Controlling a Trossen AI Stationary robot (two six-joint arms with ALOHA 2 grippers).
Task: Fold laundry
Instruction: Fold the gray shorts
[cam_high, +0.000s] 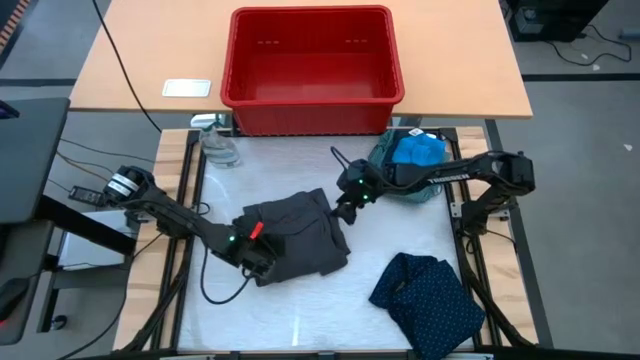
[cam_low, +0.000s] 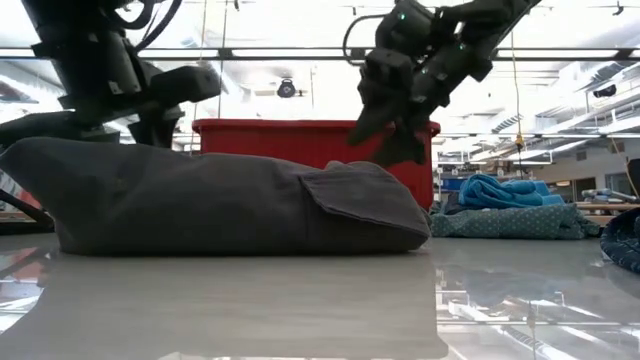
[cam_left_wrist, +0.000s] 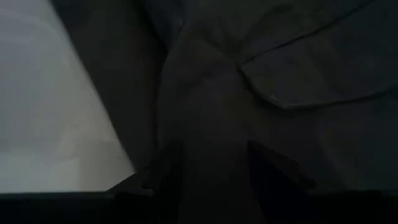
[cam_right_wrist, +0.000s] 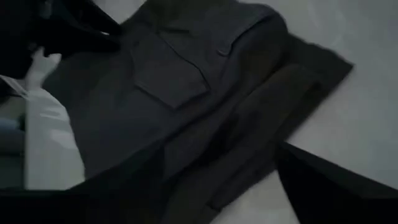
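Your left claw is part open over the charcoal garment, which lies partly folded mid-worktop; your right claw hangs spread, empty, just beside it; blue pieces and the navy dotted piece remain unfolded.

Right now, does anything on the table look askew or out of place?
Nothing is spilled or damaged. The charcoal-grey garment lies folded but lopsided, its edges not squared. The navy dotted piece sits crumpled near the table's front edge.
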